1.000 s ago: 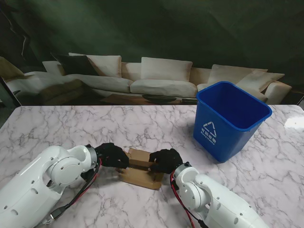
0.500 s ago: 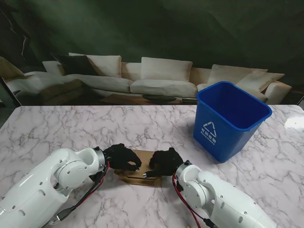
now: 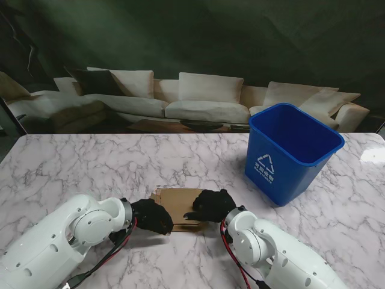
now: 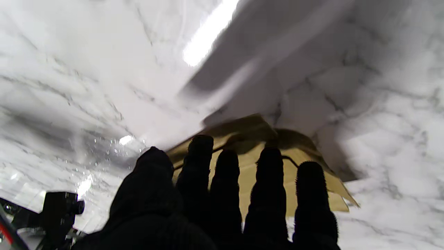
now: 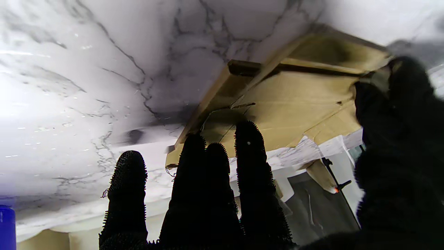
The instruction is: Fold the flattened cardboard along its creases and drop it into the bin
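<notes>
a: from the stand's view, where is the cardboard [image 3: 178, 203]?

b: lying low on the marble table [image 3: 90, 159], near the edge closest to me and about mid-width. the blue bin [image 3: 291, 151] stands upright to the right and farther from me, well apart from it. bare marble stretches to the left and beyond the cardboard.

a: and the hands?

b: the left hand [image 3: 153, 216] sits at the cardboard's near left corner, fingers curled; the right hand [image 3: 210, 205] lies over its right edge. half a second ago both hands pressed on top of a taller folded bundle; now the left one has slid off toward me and the sheet looks flatter and wider.

a: left wrist view?

b: blurred. the left hand [image 4: 222, 194] has its fingers [image 4: 227, 180] stretched side by side over the cardboard [image 4: 249, 166], tips on or just over it. it grips nothing that i can see, but i cannot tell whether it touches.

a: right wrist view?

b: the cardboard [image 5: 295, 104] shows layered flaps with one edge lifted off the marble. the right hand [image 5: 222, 194] has four fingers [image 5: 249, 156] straight and spread over the nearer edge, thumb off to one side at the far corner. it is not clamped; the hand is apart.
</notes>
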Motion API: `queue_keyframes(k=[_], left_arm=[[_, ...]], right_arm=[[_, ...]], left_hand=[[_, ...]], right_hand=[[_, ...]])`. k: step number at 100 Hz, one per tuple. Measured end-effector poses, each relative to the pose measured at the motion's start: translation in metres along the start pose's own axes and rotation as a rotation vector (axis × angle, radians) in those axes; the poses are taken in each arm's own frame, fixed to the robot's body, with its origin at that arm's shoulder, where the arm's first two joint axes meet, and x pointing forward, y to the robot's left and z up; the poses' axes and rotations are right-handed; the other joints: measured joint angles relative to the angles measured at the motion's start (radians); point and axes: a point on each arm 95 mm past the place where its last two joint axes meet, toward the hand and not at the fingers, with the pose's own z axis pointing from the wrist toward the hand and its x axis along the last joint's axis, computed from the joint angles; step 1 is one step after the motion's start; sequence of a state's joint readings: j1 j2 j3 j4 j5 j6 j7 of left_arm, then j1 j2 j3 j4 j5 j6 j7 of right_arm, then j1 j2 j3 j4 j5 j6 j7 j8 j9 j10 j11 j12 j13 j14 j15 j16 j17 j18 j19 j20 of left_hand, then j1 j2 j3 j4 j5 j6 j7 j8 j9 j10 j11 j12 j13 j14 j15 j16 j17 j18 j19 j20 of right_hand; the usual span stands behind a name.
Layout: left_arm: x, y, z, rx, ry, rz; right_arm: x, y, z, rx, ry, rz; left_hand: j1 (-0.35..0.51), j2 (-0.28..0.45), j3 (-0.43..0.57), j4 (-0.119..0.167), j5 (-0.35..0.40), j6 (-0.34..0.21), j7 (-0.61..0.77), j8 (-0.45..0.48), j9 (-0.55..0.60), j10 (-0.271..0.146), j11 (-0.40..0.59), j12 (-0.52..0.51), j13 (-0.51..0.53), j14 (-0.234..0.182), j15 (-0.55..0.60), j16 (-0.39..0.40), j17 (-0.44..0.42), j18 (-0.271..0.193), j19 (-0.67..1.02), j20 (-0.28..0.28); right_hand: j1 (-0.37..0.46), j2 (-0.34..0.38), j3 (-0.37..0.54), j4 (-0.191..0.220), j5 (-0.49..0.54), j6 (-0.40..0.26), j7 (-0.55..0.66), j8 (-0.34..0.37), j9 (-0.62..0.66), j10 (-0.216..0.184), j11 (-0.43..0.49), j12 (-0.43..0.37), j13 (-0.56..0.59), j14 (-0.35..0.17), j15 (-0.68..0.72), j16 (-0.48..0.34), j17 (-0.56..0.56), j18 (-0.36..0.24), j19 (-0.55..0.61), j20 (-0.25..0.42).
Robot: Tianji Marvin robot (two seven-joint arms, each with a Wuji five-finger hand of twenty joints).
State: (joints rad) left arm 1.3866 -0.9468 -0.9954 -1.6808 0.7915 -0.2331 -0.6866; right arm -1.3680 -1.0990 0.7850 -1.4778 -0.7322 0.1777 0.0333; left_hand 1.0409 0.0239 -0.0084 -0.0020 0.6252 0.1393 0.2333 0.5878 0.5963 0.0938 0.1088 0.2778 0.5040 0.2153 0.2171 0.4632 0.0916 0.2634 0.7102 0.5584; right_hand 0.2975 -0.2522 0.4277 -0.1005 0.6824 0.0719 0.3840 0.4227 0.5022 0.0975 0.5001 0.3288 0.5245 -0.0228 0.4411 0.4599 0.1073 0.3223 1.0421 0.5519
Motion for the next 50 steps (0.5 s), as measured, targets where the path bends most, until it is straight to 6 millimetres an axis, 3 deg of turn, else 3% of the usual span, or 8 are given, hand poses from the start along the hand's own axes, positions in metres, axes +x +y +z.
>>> queue_keyframes(k=[5, 11, 27, 42, 50], left_arm=[[0.001, 0.002, 0.002, -0.024, 0.003, 0.009], [0.001, -0.001, 0.003, -0.036, 0.004, 0.024], [0.0, -0.005, 0.004, -0.054, -0.003, 0.034], [0.0, -0.005, 0.005, -0.054, -0.003, 0.025], [0.0, -0.006, 0.005, -0.055, -0.001, 0.023]], right_arm=[[-0.001, 0.0, -0.002, -0.006, -0.007, 0.023], [-0.003, 0.001, -0.005, -0.019, -0.018, 0.055], [-0.004, 0.005, -0.013, -0.055, -0.026, 0.087], [-0.004, 0.018, -0.015, -0.138, -0.027, 0.132], [-0.003, 0.025, -0.013, -0.183, -0.027, 0.17]], left_hand=[[0.0, 0.001, -0.001, 0.0, -0.002, -0.004, -0.002, -0.001, -0.011, 0.0, -0.001, -0.002, -0.013, 0.001, 0.005, 0.008, -0.001, 0.0, -0.007, 0.0], [-0.001, 0.001, -0.001, 0.0, -0.003, -0.007, -0.003, -0.002, -0.015, -0.003, 0.005, -0.002, -0.01, 0.0, 0.004, 0.003, -0.001, 0.0, -0.008, 0.0], [-0.001, 0.001, -0.001, 0.0, -0.007, -0.018, -0.005, -0.002, -0.035, -0.031, 0.016, -0.004, -0.016, -0.03, -0.001, -0.005, -0.003, 0.0, -0.02, 0.0], [-0.001, 0.001, -0.001, 0.0, -0.01, -0.018, -0.005, -0.002, -0.038, -0.03, 0.016, -0.005, -0.027, -0.03, -0.002, -0.005, -0.004, 0.0, -0.021, 0.0], [-0.001, 0.001, -0.001, 0.0, -0.01, -0.018, -0.005, -0.002, -0.038, -0.027, 0.016, -0.007, -0.028, -0.026, -0.002, -0.005, -0.004, -0.001, -0.032, 0.0]], right_hand=[[0.011, 0.01, -0.011, 0.007, -0.015, 0.0, 0.009, 0.0, 0.001, 0.011, 0.004, 0.0, 0.0, 0.03, 0.0, -0.008, 0.0, 0.0, 0.002, 0.0], [0.045, 0.01, -0.016, 0.007, -0.012, 0.0, 0.009, 0.0, 0.001, 0.02, 0.012, 0.0, 0.014, 0.113, 0.0, -0.01, 0.0, 0.0, 0.004, 0.0], [0.06, 0.01, -0.019, 0.016, -0.008, 0.0, 0.027, 0.0, 0.002, 0.024, 0.023, 0.0, 0.02, 0.123, 0.0, -0.01, 0.004, 0.0, 0.022, 0.007], [0.131, 0.01, -0.049, 0.028, -0.007, -0.009, 0.064, 0.008, 0.018, 0.027, 0.046, 0.003, 0.036, 0.139, 0.007, -0.01, 0.032, 0.0, 0.051, 0.011], [0.159, 0.043, -0.091, 0.032, -0.009, -0.009, 0.064, 0.008, 0.018, 0.022, 0.046, 0.003, 0.036, 0.141, 0.001, -0.032, 0.032, 0.0, 0.053, 0.011]])
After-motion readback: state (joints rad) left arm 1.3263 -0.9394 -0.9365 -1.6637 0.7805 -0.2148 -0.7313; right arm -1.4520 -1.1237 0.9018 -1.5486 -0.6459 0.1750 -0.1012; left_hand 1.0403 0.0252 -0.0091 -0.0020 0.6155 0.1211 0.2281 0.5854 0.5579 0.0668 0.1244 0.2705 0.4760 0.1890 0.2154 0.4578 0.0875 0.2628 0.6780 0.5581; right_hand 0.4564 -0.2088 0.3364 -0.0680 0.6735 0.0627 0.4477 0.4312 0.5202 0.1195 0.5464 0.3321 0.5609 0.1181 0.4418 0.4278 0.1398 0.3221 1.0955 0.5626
